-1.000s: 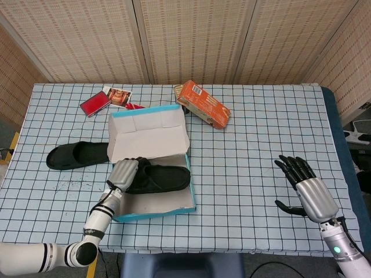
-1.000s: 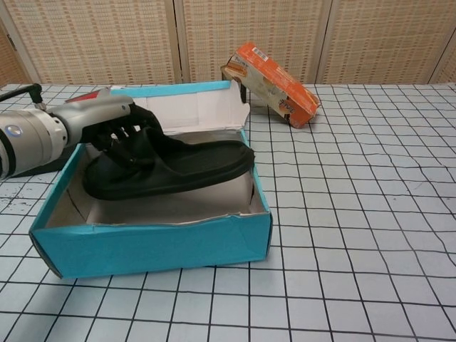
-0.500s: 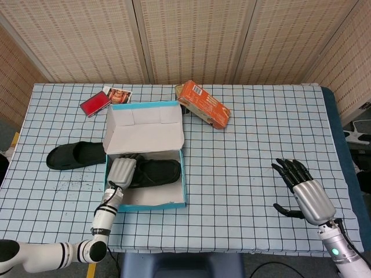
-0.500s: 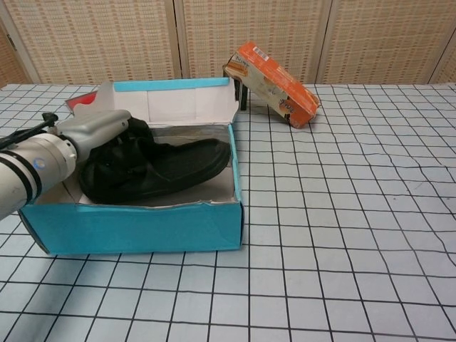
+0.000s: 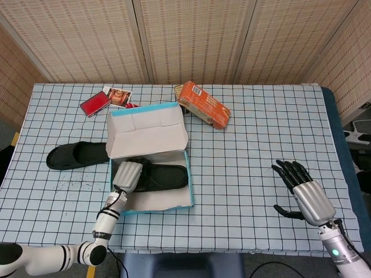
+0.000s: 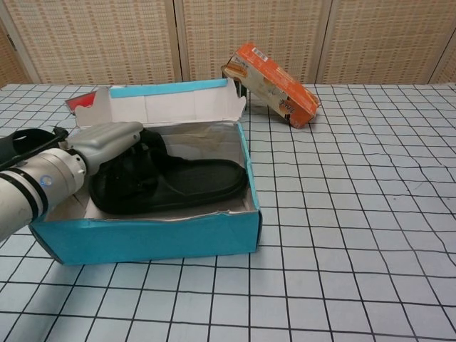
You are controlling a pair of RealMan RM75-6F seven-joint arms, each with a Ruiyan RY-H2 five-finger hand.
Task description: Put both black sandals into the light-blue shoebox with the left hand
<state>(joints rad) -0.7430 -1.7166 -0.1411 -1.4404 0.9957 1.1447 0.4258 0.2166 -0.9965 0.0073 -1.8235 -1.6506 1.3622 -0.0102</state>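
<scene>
The light-blue shoebox (image 5: 155, 207) (image 6: 149, 239) stands at the table's centre-left with its white lid (image 5: 148, 135) flipped up at the back. One black sandal (image 5: 163, 177) (image 6: 187, 187) lies inside, toe to the left. My left hand (image 5: 126, 175) (image 6: 101, 144) reaches over the box's left end, its fingers curled around that sandal's strap end. The other black sandal (image 5: 77, 155) (image 6: 21, 142) lies on the cloth to the left of the box. Far to the right, my right hand (image 5: 305, 194) hovers with fingers spread and nothing in it.
An orange carton (image 5: 203, 105) (image 6: 273, 84) lies tilted behind the box's right corner. A red booklet (image 5: 95, 104) and a picture card (image 5: 118, 96) lie at the back left. The checked tablecloth (image 5: 249, 145) spans between the box and my right hand.
The shoebox has slid and turned a little to the right with my left hand. The sandal now lies flatter in it. My right hand has barely moved.
</scene>
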